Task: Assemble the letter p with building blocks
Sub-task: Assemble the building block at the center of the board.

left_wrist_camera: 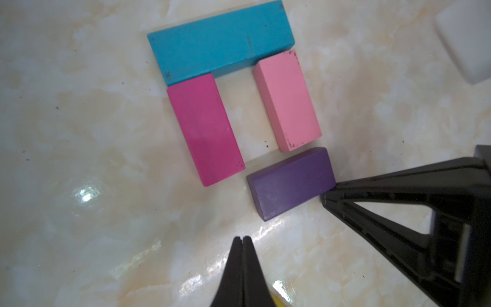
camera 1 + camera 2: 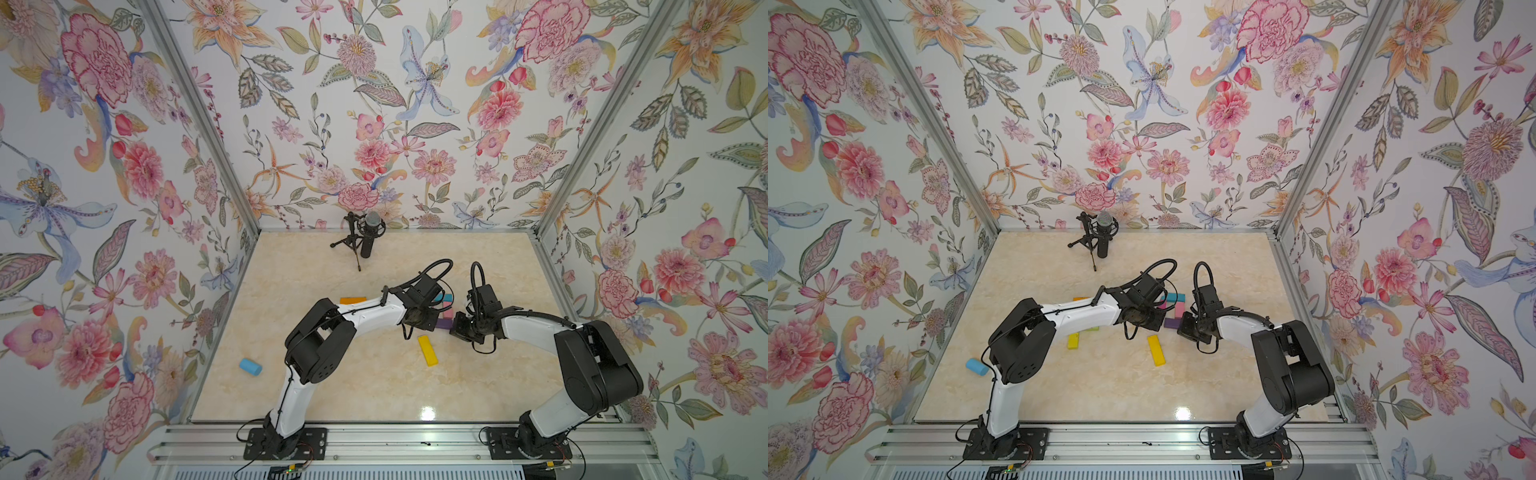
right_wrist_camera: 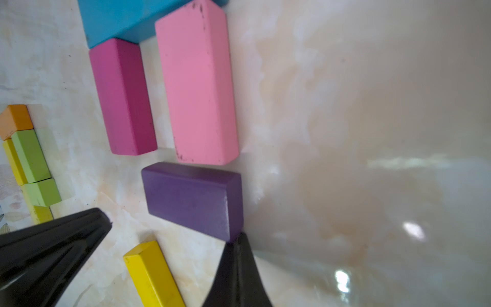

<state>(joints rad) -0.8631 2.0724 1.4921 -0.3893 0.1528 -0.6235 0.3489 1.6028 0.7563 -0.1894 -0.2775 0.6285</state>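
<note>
- Building blocks (image 2: 1174,298) lie mid-table (image 2: 374,386), between both grippers.
- Left wrist view: teal block (image 1: 220,40) caps magenta block (image 1: 204,127) and pink block (image 1: 287,101); purple block (image 1: 291,183) sits askew just beside the pink end.
- Right gripper (image 3: 236,239), clenched and empty, touches the purple corner; left gripper (image 1: 242,239), clenched and empty, is apart from it.
- The right wrist view shows the orange block (image 3: 16,119) and lime block (image 3: 30,156).
- Both top views show the arms hiding most of the cluster, with the microphone (image 2: 368,237) well apart.

Just right of centre in a top view, a long teal block (image 2: 1173,298) is laid flat. A magenta block (image 1: 206,129) and a pink block (image 1: 287,99) are set parallel against its long side, with a gap between them. A purple block (image 1: 291,183) is laid crosswise, skewed, just beside the pink one's free end. A long yellow block (image 2: 1155,350) lies apart, lower in the frame.
</note>
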